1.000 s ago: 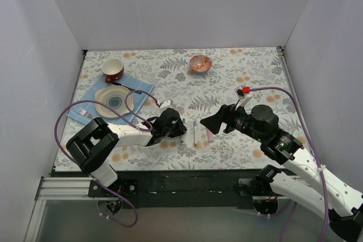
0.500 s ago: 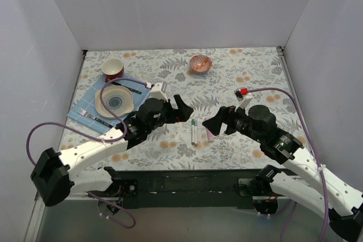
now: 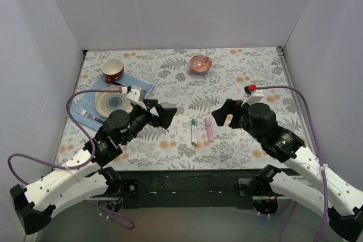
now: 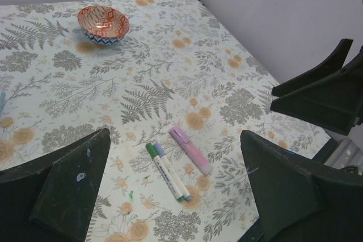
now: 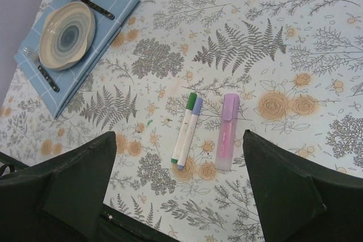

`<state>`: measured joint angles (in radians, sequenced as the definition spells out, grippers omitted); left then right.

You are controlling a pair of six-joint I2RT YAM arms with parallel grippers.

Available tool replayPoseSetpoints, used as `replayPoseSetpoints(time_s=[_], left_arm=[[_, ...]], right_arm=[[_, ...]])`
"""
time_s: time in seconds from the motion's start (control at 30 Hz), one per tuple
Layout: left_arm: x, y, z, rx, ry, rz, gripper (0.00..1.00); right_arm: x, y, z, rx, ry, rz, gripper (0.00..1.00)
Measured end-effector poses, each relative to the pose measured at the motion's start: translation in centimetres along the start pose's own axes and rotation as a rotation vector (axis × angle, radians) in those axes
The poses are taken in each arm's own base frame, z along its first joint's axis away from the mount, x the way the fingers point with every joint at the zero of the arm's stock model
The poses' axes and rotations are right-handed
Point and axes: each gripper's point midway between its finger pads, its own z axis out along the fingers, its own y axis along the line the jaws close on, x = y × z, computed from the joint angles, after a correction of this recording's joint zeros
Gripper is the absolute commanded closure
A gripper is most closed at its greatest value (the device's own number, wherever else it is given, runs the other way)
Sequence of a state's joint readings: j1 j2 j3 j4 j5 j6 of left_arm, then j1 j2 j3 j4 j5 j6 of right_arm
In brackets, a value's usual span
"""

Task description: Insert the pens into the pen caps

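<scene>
Three pens lie side by side on the floral tablecloth between my two grippers. The slim white pen with a green cap (image 3: 192, 131) (image 5: 184, 128) (image 4: 165, 172) touches the slim white pen with a purple-blue cap (image 3: 196, 132) (image 5: 190, 134) (image 4: 174, 172). The thick pale-pink marker (image 3: 209, 129) (image 5: 226, 137) (image 4: 193, 152) lies just right of them, its lilac-pink cap (image 5: 230, 106) on. All three pen caps sit on their pens. My left gripper (image 3: 163, 113) (image 4: 174, 139) hangs open to the left of the pens. My right gripper (image 3: 222, 118) (image 5: 180, 137) is open on their right. Neither holds anything.
An orange patterned bowl (image 3: 200, 63) (image 4: 103, 22) stands at the back centre. At the back left, a blue cloth (image 3: 143, 86) carries a plate (image 3: 113, 103) (image 5: 67, 35), a red mug (image 3: 112, 69) and dark-handled cutlery. White walls enclose three sides.
My left gripper has opened, left the green-capped pen beside the other slim one and drawn back to the left. My right gripper has backed off slightly to the right.
</scene>
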<state>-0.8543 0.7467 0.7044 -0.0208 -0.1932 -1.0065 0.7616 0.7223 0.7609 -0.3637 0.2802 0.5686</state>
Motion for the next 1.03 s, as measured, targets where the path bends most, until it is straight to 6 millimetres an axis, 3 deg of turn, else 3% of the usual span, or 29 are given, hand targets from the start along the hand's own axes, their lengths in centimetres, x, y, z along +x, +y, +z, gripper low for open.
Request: replayPoseSetpoints(time_s=[0.17, 0.4, 1.03], left_arm=[[1.0, 0.2, -0.5, 0.018, 0.027, 0.052, 0.02], [1.1, -0.1, -0.6, 0.044, 0.033, 0.072, 0.02], [0.5, -0.6, -0.9, 0.07, 0.014, 0.077, 0.02]], right_arm=[[-0.1, -0.5, 0.1, 0.013, -0.032, 0.01, 0.02], [-0.9, -0.2, 0.3, 0.002, -0.071, 0.022, 0.02], [-0.2, -0.5, 0.8, 0.002, -0.069, 0.022, 0.02]])
